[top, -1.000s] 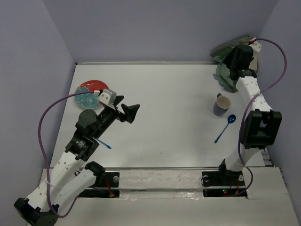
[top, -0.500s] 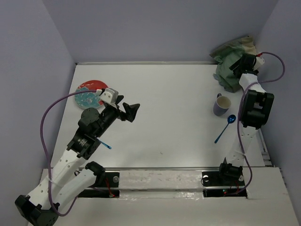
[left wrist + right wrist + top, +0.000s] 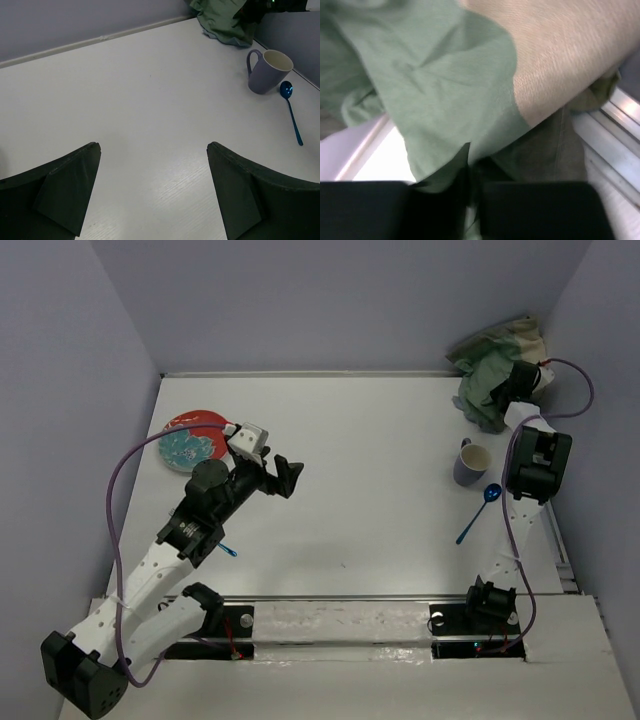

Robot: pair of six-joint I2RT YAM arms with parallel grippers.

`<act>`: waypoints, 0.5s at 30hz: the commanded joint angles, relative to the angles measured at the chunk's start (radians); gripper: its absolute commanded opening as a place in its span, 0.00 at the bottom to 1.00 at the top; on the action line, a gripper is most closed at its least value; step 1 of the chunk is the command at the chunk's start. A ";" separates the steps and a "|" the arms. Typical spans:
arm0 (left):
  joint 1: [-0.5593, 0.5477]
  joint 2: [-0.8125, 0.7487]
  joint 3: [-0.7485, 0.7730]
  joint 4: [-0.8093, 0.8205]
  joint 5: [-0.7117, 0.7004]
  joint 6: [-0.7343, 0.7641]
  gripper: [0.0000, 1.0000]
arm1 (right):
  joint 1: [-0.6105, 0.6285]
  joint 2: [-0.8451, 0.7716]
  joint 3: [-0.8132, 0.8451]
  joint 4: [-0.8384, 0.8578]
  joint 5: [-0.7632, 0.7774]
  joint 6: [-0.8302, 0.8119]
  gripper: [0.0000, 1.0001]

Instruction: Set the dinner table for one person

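Here: dinner table (image 3: 150,75) below spread left hand (image 3: 152,145).

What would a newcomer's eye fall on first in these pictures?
The right tool is pinched on a crumpled green-and-beige cloth in the far right corner of the table. The left tool hangs wide open over the left half, a red plate beyond it. A purple mug and blue spoon sit on the right.

Plate (image 3: 186,448): is lying on the table (image 3: 380,430), back left.
Cloth (image 3: 484,390): is sitting in the back right corner.
Mug (image 3: 472,463): is standing in front of the cloth.
Spoon (image 3: 479,511): is lying just in front of the mug.
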 commanded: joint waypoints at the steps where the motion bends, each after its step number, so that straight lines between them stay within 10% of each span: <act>1: 0.004 0.014 0.004 0.052 0.011 0.022 0.99 | 0.005 -0.042 0.014 0.178 -0.060 -0.059 0.00; 15: 0.002 -0.022 0.007 0.053 -0.025 0.009 0.99 | 0.478 -0.442 -0.196 0.367 -0.219 -0.579 0.00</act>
